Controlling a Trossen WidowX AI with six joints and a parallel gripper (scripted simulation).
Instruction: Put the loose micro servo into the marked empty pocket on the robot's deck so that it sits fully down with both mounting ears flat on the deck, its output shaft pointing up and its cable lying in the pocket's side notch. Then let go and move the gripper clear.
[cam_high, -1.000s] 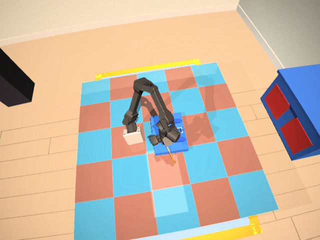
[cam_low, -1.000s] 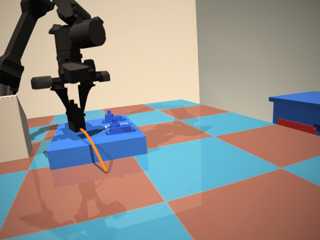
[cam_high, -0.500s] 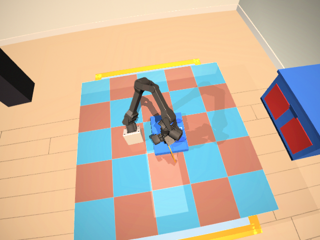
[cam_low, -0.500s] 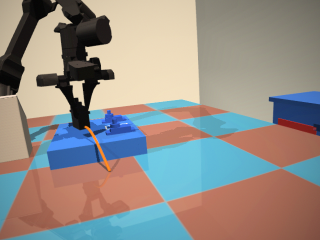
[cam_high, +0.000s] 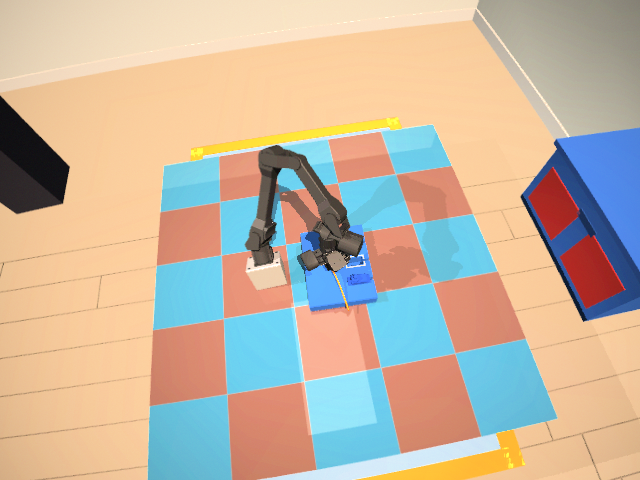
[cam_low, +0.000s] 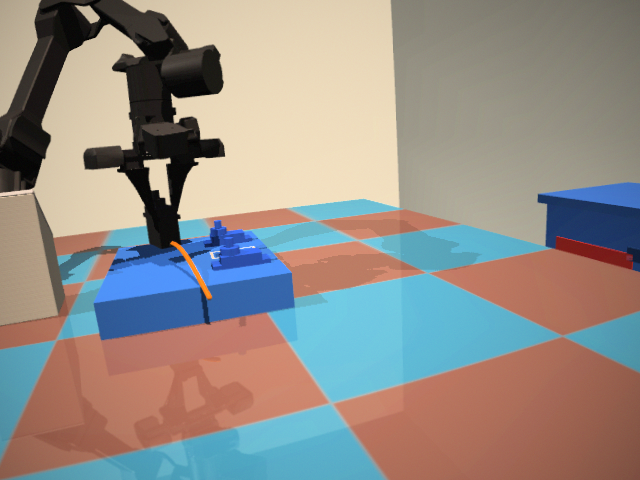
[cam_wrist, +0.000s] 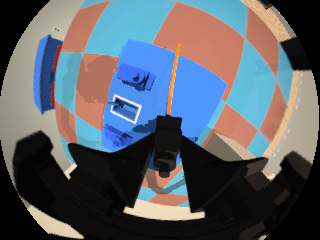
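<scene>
The black micro servo (cam_low: 163, 229) (cam_wrist: 168, 129) is upright between the fingers of my gripper (cam_low: 162, 212) (cam_wrist: 167, 138), which is shut on it. Its shaft points up. It hangs a little above the blue deck (cam_high: 328, 297) (cam_low: 149, 294) (cam_wrist: 202, 82). Its orange cable (cam_high: 339, 289) (cam_low: 193, 268) (cam_wrist: 173, 80) reaches out past the deck's front edge. The white-outlined pocket (cam_high: 355, 266) (cam_wrist: 128, 100) is empty, to the right of the servo in the top and exterior views. The hand hides the servo body in the top view.
Two blue servo shapes stand on the deck either side of the pocket, the front one (cam_high: 359, 279) (cam_low: 240, 258) (cam_wrist: 136, 77) and the rear one (cam_low: 217, 236) (cam_wrist: 117, 136). The arm's pale base block (cam_high: 266, 272) (cam_low: 25, 258) stands left of the deck.
</scene>
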